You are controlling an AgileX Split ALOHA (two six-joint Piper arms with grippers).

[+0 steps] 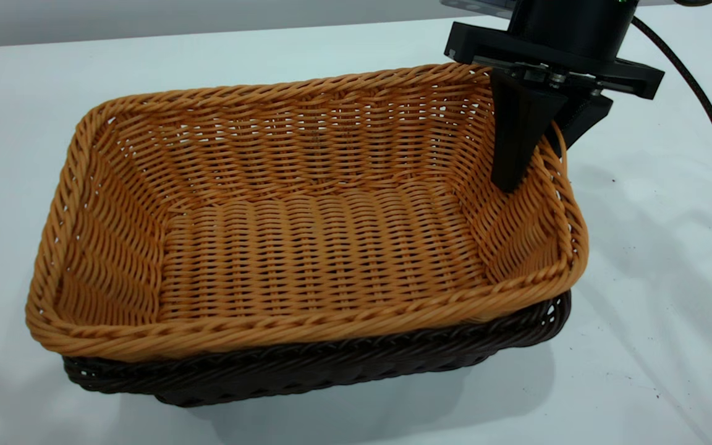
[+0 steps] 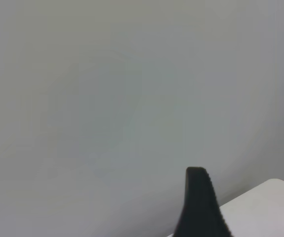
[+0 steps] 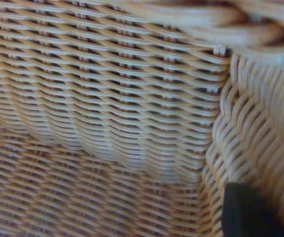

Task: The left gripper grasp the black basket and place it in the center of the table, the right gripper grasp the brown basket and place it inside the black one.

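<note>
The brown basket (image 1: 306, 247) sits nested inside the black basket (image 1: 331, 364), which stands on the white table (image 1: 652, 296). Only the black basket's rim and lower wall show beneath it. My right gripper (image 1: 535, 167) straddles the brown basket's right rim near the far corner, one finger (image 1: 513, 142) inside and the other outside, shut on the wall. In the right wrist view the orange-tan weave (image 3: 107, 108) fills the frame and one black fingertip (image 3: 248, 212) lies against it. My left gripper (image 2: 199, 202) is out of the exterior view and faces a grey wall.
A black cable (image 1: 711, 117) runs from the right arm across the table's far right. A corner of the white table (image 2: 265, 207) shows in the left wrist view. Bare tabletop lies around the baskets.
</note>
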